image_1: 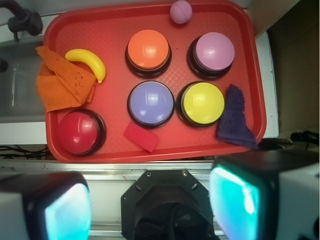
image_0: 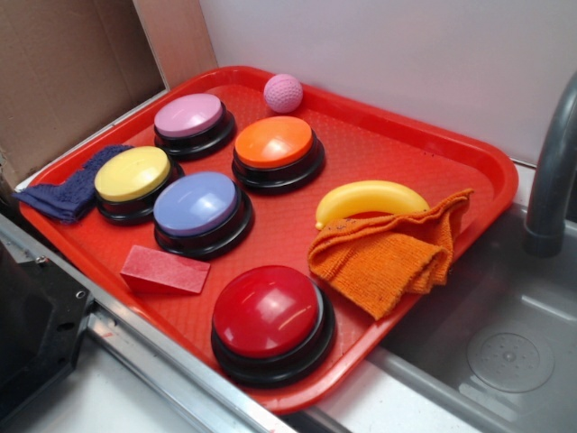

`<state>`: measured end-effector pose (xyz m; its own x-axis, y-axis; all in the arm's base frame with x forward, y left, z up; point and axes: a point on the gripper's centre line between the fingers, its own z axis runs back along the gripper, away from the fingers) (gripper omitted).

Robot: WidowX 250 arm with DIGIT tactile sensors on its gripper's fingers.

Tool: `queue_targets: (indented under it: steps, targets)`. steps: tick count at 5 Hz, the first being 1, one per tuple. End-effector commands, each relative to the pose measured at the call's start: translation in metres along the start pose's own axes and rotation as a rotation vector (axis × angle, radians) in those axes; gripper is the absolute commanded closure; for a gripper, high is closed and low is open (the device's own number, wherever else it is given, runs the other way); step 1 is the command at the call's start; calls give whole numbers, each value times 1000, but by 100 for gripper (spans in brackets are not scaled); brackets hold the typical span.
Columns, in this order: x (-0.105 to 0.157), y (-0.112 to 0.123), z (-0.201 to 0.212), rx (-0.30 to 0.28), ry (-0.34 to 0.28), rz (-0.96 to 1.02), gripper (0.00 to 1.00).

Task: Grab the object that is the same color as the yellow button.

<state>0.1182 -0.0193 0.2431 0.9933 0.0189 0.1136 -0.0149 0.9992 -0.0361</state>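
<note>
yellow plastic marks the target: the banana [image_0: 371, 200] lies on the red tray [image_0: 397, 135], its lower edge touching, perhaps slightly overlapping, the orange cloth [image_0: 392, 254], near the tray edge closest to the sink [image_0: 505, 352]. its colour matches the yellow button [image_0: 132, 175], which sits well apart on the other side of the tray, beside the blue-purple button [image_0: 196, 204] and touching a dark blue cloth [image_0: 68, 191].

judging by the layout, nothing of the task is done yet. the banana rests untouched, and the gripper [image_1: 150, 205] hangs high above the tray's near rim, spread wide and holding nothing, its two glowing fingers [image_1: 235, 200] framing the bottom of the wrist view. reaching over, descending and closing on the banana all remain.

the gripper does not appear in the exterior view at all, so its height over the tray is hard to judge. whether the cloth covers any of the banana's underside cannot be told. the fingers are cut off by the frame and blurred.
</note>
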Motion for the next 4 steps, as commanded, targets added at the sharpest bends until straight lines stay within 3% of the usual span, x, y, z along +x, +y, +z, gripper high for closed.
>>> queue_targets:
  steps: [1,2,3,4]
  targets:
    - [0,0,0,0,0,0,0]
    - [27,-5,-11,14,-51,-74,0]
    - [47,-9,-26,11,-55,-126,0]
    - [84,-19,-61,34,-54,-227,0]
